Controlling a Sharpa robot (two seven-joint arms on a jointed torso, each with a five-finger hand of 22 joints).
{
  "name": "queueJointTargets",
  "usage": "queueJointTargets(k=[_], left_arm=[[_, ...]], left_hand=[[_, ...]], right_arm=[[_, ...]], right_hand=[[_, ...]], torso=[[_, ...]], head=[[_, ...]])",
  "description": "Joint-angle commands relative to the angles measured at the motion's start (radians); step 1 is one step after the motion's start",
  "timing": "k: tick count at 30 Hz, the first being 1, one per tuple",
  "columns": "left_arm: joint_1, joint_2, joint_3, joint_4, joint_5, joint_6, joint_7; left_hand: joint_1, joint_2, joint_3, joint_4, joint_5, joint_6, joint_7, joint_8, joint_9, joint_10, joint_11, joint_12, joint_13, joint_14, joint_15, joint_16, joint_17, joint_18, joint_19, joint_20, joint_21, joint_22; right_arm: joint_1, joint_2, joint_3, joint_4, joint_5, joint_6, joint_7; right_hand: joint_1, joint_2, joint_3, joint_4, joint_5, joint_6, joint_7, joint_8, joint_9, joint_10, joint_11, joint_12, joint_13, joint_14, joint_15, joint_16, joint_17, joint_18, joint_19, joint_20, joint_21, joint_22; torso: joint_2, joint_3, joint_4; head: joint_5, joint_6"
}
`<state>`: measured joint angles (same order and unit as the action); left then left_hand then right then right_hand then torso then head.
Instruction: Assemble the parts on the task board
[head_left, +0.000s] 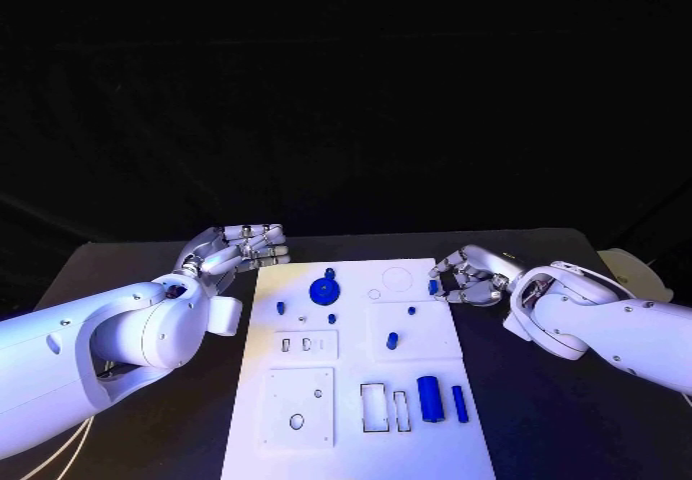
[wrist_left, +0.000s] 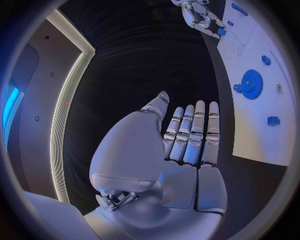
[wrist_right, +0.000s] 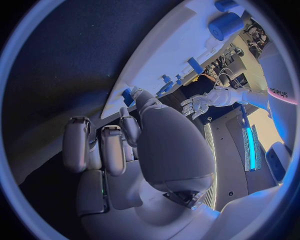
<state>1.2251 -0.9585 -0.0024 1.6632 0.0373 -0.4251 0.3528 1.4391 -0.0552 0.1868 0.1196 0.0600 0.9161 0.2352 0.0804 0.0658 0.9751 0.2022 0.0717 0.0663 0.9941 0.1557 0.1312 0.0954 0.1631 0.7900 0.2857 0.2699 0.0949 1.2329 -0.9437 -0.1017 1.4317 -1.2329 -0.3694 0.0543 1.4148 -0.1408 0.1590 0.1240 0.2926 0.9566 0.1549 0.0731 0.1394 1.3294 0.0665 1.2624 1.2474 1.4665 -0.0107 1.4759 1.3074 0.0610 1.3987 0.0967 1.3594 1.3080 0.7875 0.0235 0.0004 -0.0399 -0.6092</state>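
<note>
Head view — right hand (head_left: 469, 277) reaches around a small blue part (head_left: 434, 287), long axis upright; left hand (head_left: 238, 250) released.

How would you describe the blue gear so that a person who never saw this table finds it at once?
Start from the white board in the middle of the black table and go to its far end, between the two hands. The gear lies there, nearer the left hand. It is the only round, toothed blue part; the other blue parts are small blocks or cylinders.
</note>
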Motion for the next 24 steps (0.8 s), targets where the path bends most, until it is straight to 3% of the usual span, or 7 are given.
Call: queueJointTargets(k=[1,5,7,24], left_arm=[[0.001,0.002,0.001,0.002,0.001,0.015,0.008],[0.001,0.001,0.001,0.002,0.001,0.015,0.007],[0.001,0.001,0.001,0.002,0.001,0.015,0.007],[0.001,-0.002,0.001,0.004,0.001,0.017,0.004]], left_hand=[[-0.001,0.007,0.001,-0.007,0.001,-0.008,0.013,-0.005,0.000,-0.007,-0.003,-0.004,0.000,-0.005,0.004,-0.005,-0.002,0.016,-0.006,0.002,-0.004,-0.001],[-0.001,0.007,0.001,-0.007,0.001,-0.008,0.013,-0.005,0.000,-0.007,-0.003,-0.004,0.000,-0.005,0.004,-0.005,-0.002,0.016,-0.006,0.002,-0.004,-0.001],[-0.001,0.007,0.001,-0.007,0.001,-0.008,0.013,-0.005,0.000,-0.007,-0.003,-0.004,0.000,-0.005,0.004,-0.005,-0.002,0.016,-0.006,0.002,-0.004,-0.001],[-0.001,0.007,0.001,-0.007,0.001,-0.008,0.013,-0.005,0.000,-0.007,-0.003,-0.004,0.000,-0.005,0.004,-0.005,-0.002,0.016,-0.006,0.002,-0.004,-0.001]], right_arm=[[-0.002,0.004,0.000,-0.002,-0.016,-0.003,-0.021],[-0.002,0.009,0.000,-0.005,-0.018,-0.005,-0.026],[-0.003,0.011,0.000,-0.006,-0.021,-0.005,-0.029],[-0.003,0.026,0.000,-0.014,-0.031,-0.005,-0.048]], right_hand=[[-0.010,0.003,-0.002,0.004,0.005,0.014,-0.001,0.009,0.002,0.007,0.001,0.006,0.004,0.063,0.005,0.006,0.083,0.000,0.006,0.006,0.005,0.060],[-0.015,0.009,-0.002,0.007,0.006,0.028,-0.003,0.013,0.004,0.013,-0.001,0.014,0.011,0.064,0.004,0.008,0.087,-0.002,0.012,0.005,0.011,0.067],[-0.017,0.012,-0.001,0.008,0.006,0.035,-0.004,0.015,0.005,0.016,-0.002,0.017,0.013,0.065,0.003,0.010,0.091,-0.003,0.015,0.005,0.015,0.071],[-0.025,0.027,0.004,0.010,0.003,0.087,-0.020,0.036,0.013,0.031,-0.015,0.035,0.031,0.070,-0.007,0.018,0.109,-0.009,0.034,-0.002,0.035,0.094]], torso=[[0.000,0.0000,-0.0007],[0.000,-0.0007,-0.0002],[0.001,-0.0004,0.0001],[0.000,0.0000,-0.0004]], head=[[0.000,-0.003],[0.000,-0.002],[0.002,0.004],[0.000,-0.002]])
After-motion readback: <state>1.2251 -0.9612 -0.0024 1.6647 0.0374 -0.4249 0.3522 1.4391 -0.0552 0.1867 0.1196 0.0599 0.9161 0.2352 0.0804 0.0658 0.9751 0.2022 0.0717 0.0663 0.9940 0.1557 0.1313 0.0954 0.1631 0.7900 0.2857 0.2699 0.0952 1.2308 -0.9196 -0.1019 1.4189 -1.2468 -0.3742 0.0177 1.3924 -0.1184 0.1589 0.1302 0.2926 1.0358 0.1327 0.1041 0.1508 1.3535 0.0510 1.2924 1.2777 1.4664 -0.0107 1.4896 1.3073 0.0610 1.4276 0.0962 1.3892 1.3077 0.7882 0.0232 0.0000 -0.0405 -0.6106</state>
